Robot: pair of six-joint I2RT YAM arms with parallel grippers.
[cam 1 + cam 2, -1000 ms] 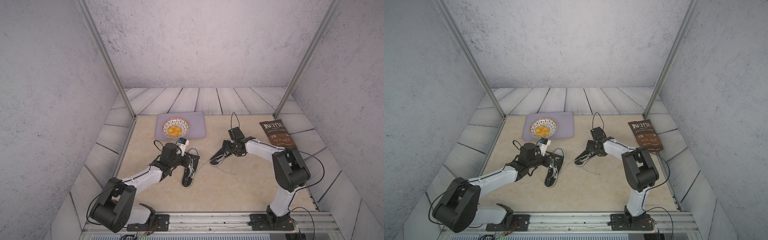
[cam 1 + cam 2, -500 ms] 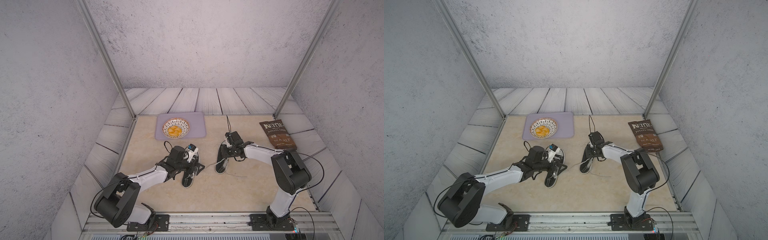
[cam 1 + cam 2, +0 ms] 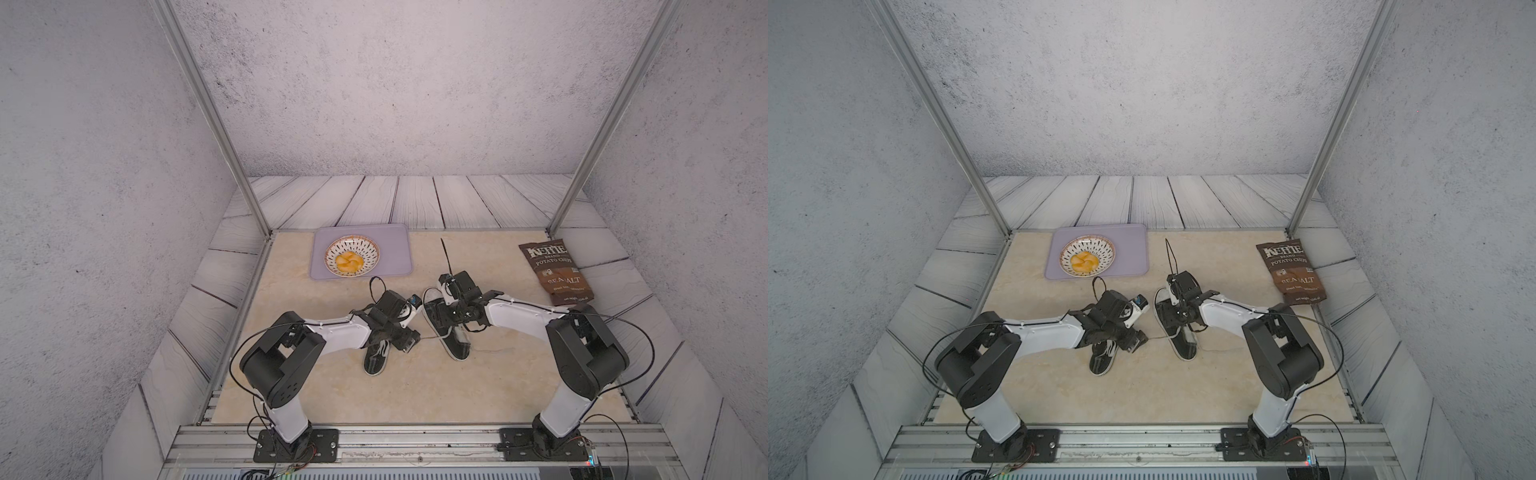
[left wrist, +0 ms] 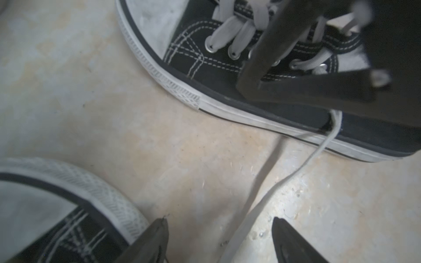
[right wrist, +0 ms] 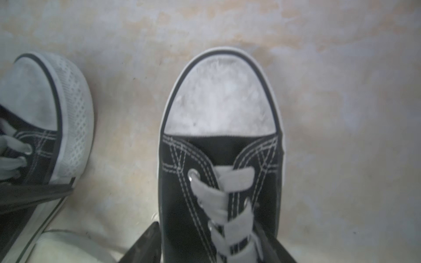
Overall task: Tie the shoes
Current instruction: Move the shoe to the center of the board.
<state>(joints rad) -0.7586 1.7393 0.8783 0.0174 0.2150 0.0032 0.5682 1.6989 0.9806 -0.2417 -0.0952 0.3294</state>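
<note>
Two black canvas shoes with white toe caps lie side by side mid-table. The left shoe is partly under my left arm. The right shoe has my right gripper on its laced middle, one finger on each side, open. My left gripper hangs low between the shoes and is open. A loose white lace runs from the right shoe across the table between its fingers, unclamped.
A purple tray with a bowl of chips sits at the back. A brown chip bag lies at the right. Metal posts stand at the back corners and a rail runs along the front.
The right gripper has swung the right shoe from slanting to nearly lengthwise toward the front. The left gripper has moved right and forward, from over the left shoe into the gap between the shoes.
</note>
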